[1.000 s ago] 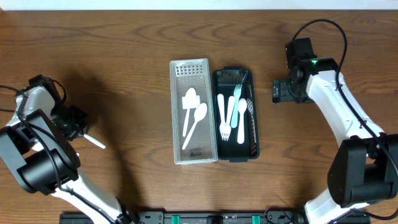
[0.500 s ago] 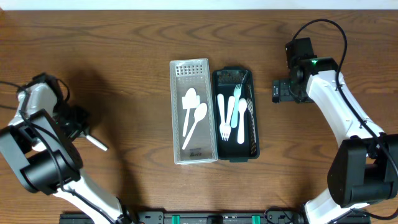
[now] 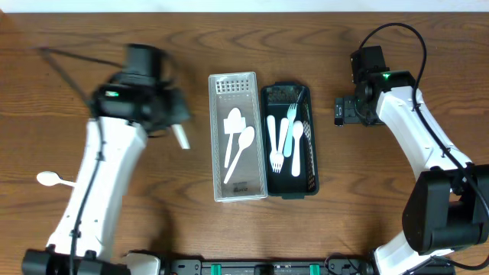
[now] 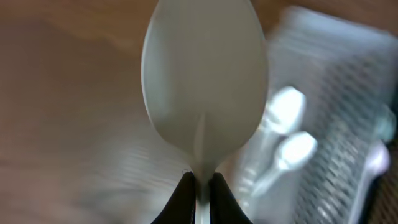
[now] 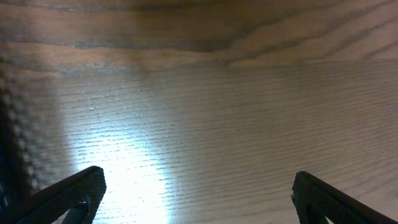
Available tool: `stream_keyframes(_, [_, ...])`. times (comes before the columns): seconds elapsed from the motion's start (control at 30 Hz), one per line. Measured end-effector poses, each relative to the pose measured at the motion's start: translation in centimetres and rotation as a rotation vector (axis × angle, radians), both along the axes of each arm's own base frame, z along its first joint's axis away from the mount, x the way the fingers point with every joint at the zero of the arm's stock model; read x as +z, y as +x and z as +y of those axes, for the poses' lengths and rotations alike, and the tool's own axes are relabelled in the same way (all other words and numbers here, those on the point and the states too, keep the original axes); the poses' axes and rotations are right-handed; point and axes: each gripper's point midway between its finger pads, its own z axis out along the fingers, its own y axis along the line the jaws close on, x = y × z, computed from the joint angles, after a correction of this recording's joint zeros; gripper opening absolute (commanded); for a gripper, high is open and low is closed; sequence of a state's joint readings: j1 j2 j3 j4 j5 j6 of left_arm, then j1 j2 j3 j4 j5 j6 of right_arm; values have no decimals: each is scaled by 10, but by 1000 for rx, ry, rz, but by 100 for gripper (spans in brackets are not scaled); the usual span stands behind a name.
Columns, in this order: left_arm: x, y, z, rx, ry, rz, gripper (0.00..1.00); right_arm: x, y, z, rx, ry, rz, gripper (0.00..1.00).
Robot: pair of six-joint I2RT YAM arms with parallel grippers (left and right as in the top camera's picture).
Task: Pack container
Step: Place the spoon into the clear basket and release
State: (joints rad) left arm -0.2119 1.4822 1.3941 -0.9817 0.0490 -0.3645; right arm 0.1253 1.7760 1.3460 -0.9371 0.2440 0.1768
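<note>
Just left of the clear tray (image 3: 215, 137), the left gripper (image 4: 200, 180) pinched a white spoon (image 4: 205, 87) by its handle. Inside that tray lay two spoons (image 3: 244, 141). Right of the tray, past the black container (image 3: 290, 194), the right gripper (image 5: 196, 186) hung with its fingers spread wide.

Nothing in any view can be read as a word, number or brand. The clear tray (image 3: 238, 84) has a small dark mark (image 3: 243, 188) on its floor at the 6 o'clock end, which could be a label or a stamp, but it is too small to make out. The left wrist view is too blurred to show any lettering, and the sharp right one shows none.
</note>
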Motion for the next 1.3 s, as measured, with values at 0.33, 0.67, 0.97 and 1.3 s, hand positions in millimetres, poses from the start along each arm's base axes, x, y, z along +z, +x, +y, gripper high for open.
stream_keyframes(0.33, [-58,-15,-113,-306,39,107,6,0,0,0,0,0,-1,99])
stream_keyframes(0.67, [-119,-20,-115,-311,103,272,50,-1,-3,0,0,-1,11,99])
stream_keyframes(0.97, [-71,-9,-76,-265,76,177,63,-1,-3,0,0,-2,13,99])
stream_keyframes(1.3, [29,-9,137,426,31,-60,84,-1,-4,0,2,-2,17,99])
